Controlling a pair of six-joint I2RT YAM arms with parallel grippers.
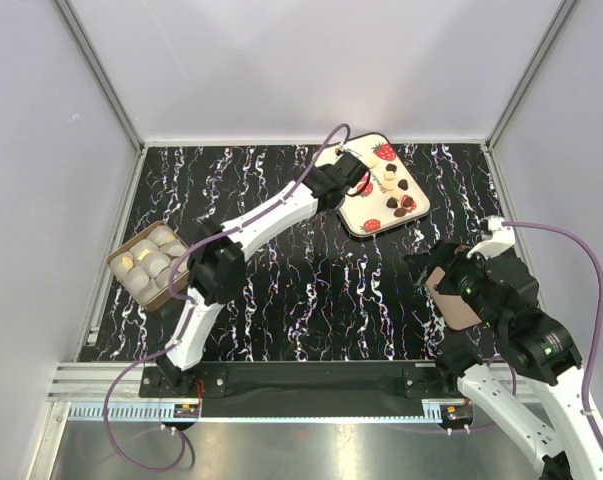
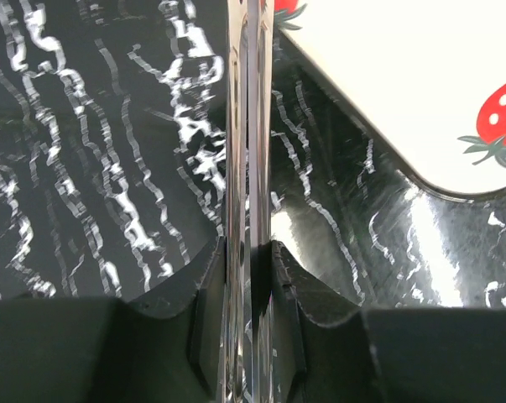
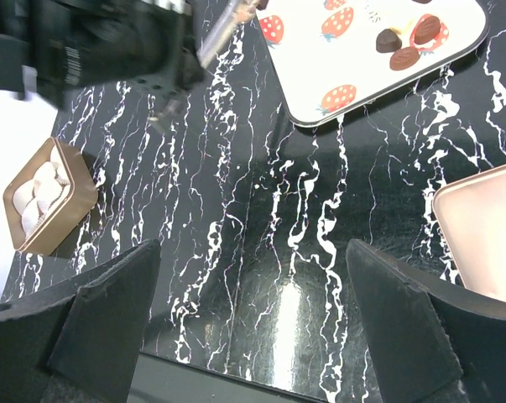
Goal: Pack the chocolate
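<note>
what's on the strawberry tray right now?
Visible: chocolate pieces, a few creamy white, several dark, toward the right of the tray. The left gripper and its metal tool cover the left end; anything there is hidden.

Small dark brown and creamy white chocolate pieces (image 1: 408, 203) lie loose on the strawberry-printed tray (image 1: 353, 213), at one o'clock.

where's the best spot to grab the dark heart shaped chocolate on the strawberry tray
Pinch the dark heart-shaped chocolate across its sides, coming straight down from above. It lies flat on the cream strawberry-printed tray, so only its sides offer purchase, and a brown oval chocolate sits close beside it, leaving little room for a sideways approach.
</note>
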